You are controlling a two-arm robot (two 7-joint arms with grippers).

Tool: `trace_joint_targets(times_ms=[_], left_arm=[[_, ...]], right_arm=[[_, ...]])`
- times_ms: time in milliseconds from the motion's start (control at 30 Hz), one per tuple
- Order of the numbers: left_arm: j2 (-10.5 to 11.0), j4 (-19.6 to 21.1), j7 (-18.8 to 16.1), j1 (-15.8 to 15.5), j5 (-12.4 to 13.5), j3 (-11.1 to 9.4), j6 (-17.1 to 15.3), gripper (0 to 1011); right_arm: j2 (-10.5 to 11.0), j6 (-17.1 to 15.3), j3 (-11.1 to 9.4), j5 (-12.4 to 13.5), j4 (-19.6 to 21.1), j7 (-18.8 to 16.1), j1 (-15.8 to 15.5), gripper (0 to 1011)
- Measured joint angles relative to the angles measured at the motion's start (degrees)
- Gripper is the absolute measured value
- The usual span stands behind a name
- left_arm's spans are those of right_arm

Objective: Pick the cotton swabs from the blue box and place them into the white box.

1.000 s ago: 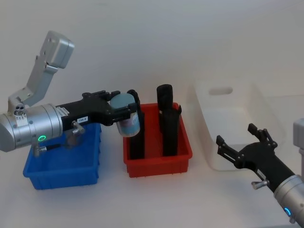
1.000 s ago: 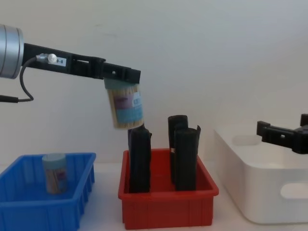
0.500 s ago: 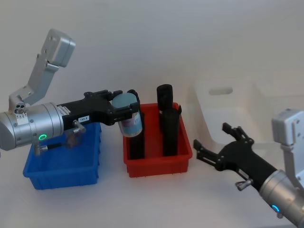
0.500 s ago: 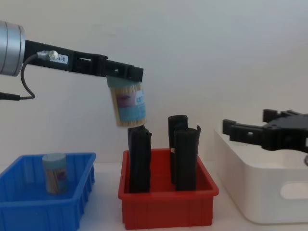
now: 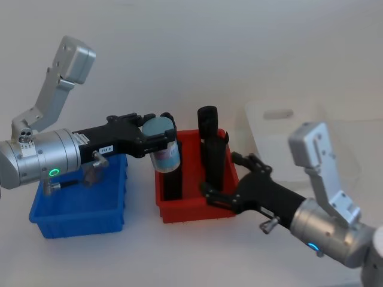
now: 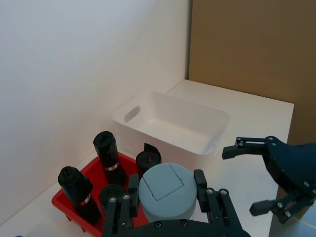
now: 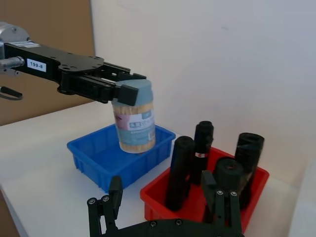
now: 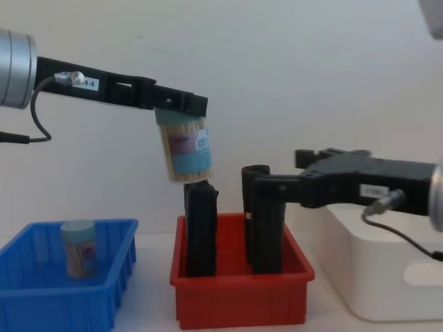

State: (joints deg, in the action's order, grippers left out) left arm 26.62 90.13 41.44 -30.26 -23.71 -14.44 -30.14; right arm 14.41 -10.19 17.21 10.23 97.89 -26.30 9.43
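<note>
Well, my left claw [image 5: 157,139] is clamped on the pale blue lid of a clear cylindrical jar of cotton swabs [image 8: 188,153], which hangs tilted above the left rear corner of the shallow red plastic bin [image 5: 197,210]. My right claw [image 5: 220,173] is spread wide at that bin's right front. A second jar [image 8: 78,247] stands in the ribbed blue plastic box [image 5: 78,221] left of the bin, and the tall white plastic box [image 8: 387,277] sits to its right.

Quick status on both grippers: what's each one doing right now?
Left gripper: shut on a cotton swab jar, above the red bin.
Right gripper: open, empty, by the red bin.
</note>
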Motion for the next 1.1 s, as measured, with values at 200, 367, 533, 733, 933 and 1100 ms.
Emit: trace_joint_targets(times_ms=[200,367,533,733,933,1100], left_arm=[[0.00,0.00,0.04,-0.03,0.00,0.00,-0.03,670],[0.00,0.00,0.08,-0.05,0.00,0.00,-0.04,670],[0.00,0.00,0.10,-0.06,0.00,0.00,-0.04,670],[0.00,0.00,0.11,-0.06,0.01,0.00,-0.04,670],[0.00,0.00,0.11,-0.06,0.01,0.00,-0.03,670],[0.00,0.00,0.11,-0.06,0.01,0.00,-0.04,670]], right_arm=[[-2.53,-1.73,1.32,-2.36,-3.07,-3.60,4.03,1002],[-4.31,-2.94,2.19,-4.28,-5.55,-5.30,6.84,1001],[-5.66,-3.57,2.78,-5.51,-7.65,-5.85,8.96,1001],[-7.34,-4.04,3.44,-6.92,-10.63,-6.32,11.58,1001],[-8.72,-4.05,3.97,-7.79,-13.40,-6.66,13.80,1002],[-9.71,-3.85,4.37,-8.28,-15.53,-6.91,15.37,1001]])
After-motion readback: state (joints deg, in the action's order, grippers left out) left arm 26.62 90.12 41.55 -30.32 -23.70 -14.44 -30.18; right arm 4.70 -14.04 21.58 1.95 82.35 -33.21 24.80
